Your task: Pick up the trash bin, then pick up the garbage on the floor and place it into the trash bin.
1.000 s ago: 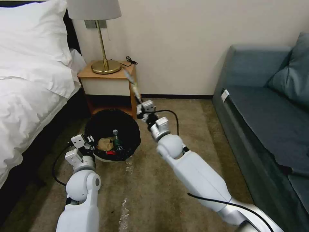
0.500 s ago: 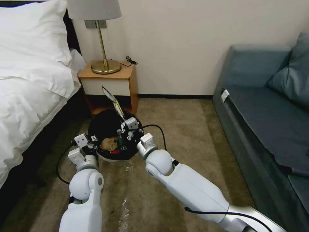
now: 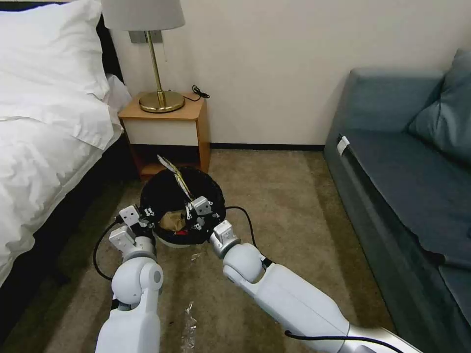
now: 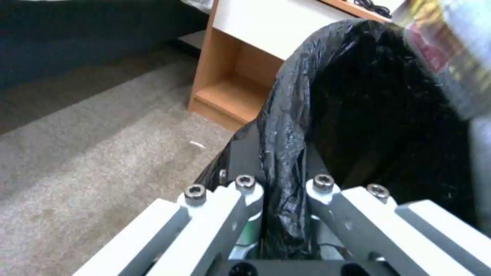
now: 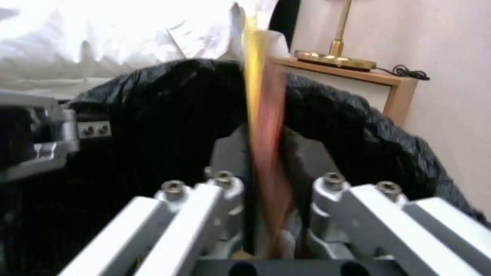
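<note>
The left claw is clamped on the near rim of the trash bin, its fingers pinching the black liner fold, as the left wrist view shows. That grip seems meant to hold the bin's mouth steady and open for the other arm.

The right claw hangs over the bin's opening, letting go of the flat yellow-green snack wrapper, which stands up edgewise from between its fingers and pokes above the far rim. In the right wrist view the wrapper sits between the two pads. Releasing it over the mouth suggests a drop into the bin, judging by the pose.

Just below the right claw, inside the liner, lie the crumpled brown paper bag and a bit of the red carton.

Beyond the bin stands a nightstand with a brass lamp; a bed lies off the left claw's side, a sofa well away from the right claw. Nothing blocks the drop, though the tall wrapper might catch on the liner.
</note>
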`<state>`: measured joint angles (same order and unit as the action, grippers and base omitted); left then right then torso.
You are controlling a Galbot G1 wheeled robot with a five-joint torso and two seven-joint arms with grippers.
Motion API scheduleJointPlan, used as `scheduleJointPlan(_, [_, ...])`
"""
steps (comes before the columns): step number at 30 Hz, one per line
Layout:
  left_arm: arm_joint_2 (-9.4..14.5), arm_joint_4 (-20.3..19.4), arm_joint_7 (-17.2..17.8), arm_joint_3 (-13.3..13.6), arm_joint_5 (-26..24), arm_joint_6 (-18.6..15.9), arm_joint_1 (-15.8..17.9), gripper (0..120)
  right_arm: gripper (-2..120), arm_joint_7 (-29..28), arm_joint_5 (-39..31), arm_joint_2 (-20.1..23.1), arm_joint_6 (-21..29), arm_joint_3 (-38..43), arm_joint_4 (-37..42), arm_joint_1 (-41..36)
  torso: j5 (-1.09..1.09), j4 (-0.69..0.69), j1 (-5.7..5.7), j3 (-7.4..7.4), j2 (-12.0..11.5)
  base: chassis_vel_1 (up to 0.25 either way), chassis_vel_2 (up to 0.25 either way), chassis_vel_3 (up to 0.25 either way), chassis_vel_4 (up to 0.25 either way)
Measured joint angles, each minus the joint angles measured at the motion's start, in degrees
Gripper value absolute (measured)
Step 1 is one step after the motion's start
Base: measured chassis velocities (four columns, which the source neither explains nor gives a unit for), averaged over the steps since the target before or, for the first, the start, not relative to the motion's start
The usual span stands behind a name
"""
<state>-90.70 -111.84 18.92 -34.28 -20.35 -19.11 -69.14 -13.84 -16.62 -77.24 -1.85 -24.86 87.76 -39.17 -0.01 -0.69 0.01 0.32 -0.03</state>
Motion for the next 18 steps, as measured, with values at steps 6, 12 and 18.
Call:
scheduleJointPlan(6, [-0.1, -0.1, 0.1, 0.0, 0.3, -0.1, 0.2, 4, 42, -1.6, -1.2, -0.2, 1.0, -0.2, 0.2, -0.1, 0.0, 0.0, 0.0, 0.01, 0.0, 0.0, 0.0, 0.0, 0.0])
scheduleJointPlan(12, [0.0, -0.7, 0.1, -0.1, 0.4, -0.4, 0.1, 4, 65, -1.6, -1.0, -0.3, 1.1, 0.0, 0.7, 0.4, 0.0, 0.0, 0.0, 0.01, 0.0, 0.0, 0.0, 0.0, 0.0])
scheduleJointPlan(18, [0.5, -0.8, 0.1, -0.4, 0.3, -0.5, -0.1, 4, 86, -1.5, -0.9, -1.1, 1.2, 4.2, 1.7, 2.3, 0.0, 0.01, 0.0, 0.01, 0.0, 0.0, 0.0, 0.0, 0.0])
